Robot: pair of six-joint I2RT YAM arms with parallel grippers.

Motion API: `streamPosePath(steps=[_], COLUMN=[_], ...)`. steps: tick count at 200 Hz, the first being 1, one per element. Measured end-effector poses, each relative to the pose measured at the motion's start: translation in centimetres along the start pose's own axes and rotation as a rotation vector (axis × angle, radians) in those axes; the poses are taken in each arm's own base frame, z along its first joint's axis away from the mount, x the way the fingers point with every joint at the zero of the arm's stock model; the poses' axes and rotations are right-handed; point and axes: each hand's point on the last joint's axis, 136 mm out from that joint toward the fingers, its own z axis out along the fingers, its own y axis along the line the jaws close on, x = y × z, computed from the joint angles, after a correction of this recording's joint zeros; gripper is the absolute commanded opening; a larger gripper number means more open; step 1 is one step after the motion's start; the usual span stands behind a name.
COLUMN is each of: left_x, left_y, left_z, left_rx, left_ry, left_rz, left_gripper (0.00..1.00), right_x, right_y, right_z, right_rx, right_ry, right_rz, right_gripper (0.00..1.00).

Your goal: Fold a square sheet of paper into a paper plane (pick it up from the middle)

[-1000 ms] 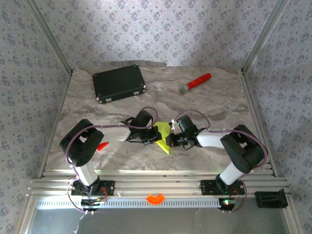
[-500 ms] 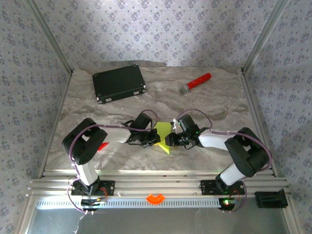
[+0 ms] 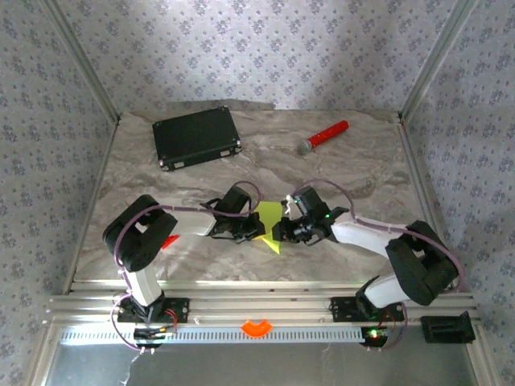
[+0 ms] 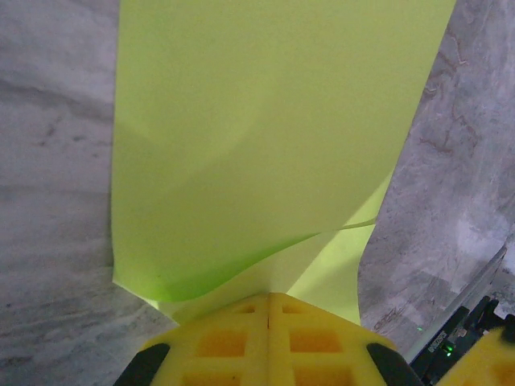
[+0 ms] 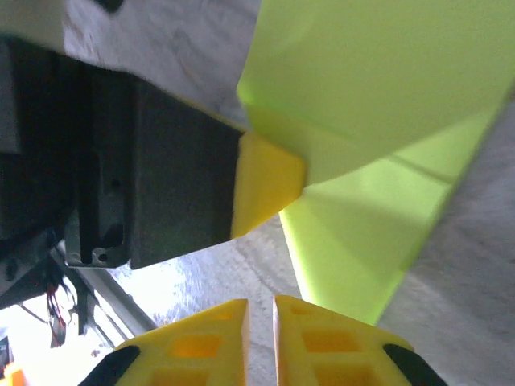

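The square sheet of paper (image 3: pixel 269 217), lime yellow-green and folded over with a pointed lower tip, sits between both grippers at mid-table. My left gripper (image 3: pixel 254 231) is shut on its edge; in the left wrist view the sheet (image 4: pixel 265 121) rises from the closed yellow fingertips of that gripper (image 4: pixel 269 294) in two bowed layers. My right gripper (image 3: pixel 282 231) faces it from the right. In the right wrist view that gripper (image 5: pixel 260 302) stands open by a narrow slit with bare table in the gap, just short of the paper (image 5: pixel 378 80), and the left fingertip (image 5: pixel 265 181) pinches the paper.
A black case (image 3: pixel 197 137) lies at the back left and a red-handled microphone (image 3: pixel 323 136) at the back right. A small red block (image 3: pixel 169 240) sits by the left arm's elbow. Metal frame posts and papered walls close in the table's sides.
The right gripper let go of the paper, opened, then narrowed to a slit; its elbow swung out to the right. The left gripper stayed shut on the paper and held nearly still.
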Motion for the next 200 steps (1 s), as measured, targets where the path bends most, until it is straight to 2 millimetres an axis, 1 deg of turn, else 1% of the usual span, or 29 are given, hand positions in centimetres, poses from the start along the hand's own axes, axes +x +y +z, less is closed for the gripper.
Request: streamPosePath(steps=[16,29,50,70,110,142,170,200], left_x=[0.0,0.0,0.0,0.0,0.0,0.1,0.2,0.2], left_y=[0.0,0.0,0.0,0.0,0.0,-0.1,-0.1,-0.1], left_z=[0.0,0.0,0.0,0.0,0.0,0.1,0.1,0.1], left_rx=[0.000,0.001,0.001,0.001,0.002,0.002,0.002,0.002], left_ry=[0.000,-0.001,-0.001,-0.001,0.000,0.002,0.002,0.002], left_rz=[0.000,0.001,0.001,0.003,0.008,0.012,0.012,0.013], left_gripper=[0.01,0.02,0.02,0.01,0.02,0.01,0.02,0.02], right_x=[0.7,0.9,1.1,1.9,3.2,3.8,3.5,2.2], right_y=[0.3,0.2,-0.5,-1.5,-2.5,-2.6,-1.7,-0.5], right_z=[0.9,1.4,2.1,2.6,2.6,2.0,1.3,1.2], right_rx=[0.005,0.014,0.040,0.072,0.091,0.091,0.072,0.048], right_ry=[0.046,0.067,0.098,0.136,0.162,0.161,0.140,0.118], right_rz=[0.003,0.010,0.029,0.056,0.074,0.075,0.067,0.058], right_gripper=[0.10,0.09,0.08,0.07,0.07,0.08,0.08,0.09])
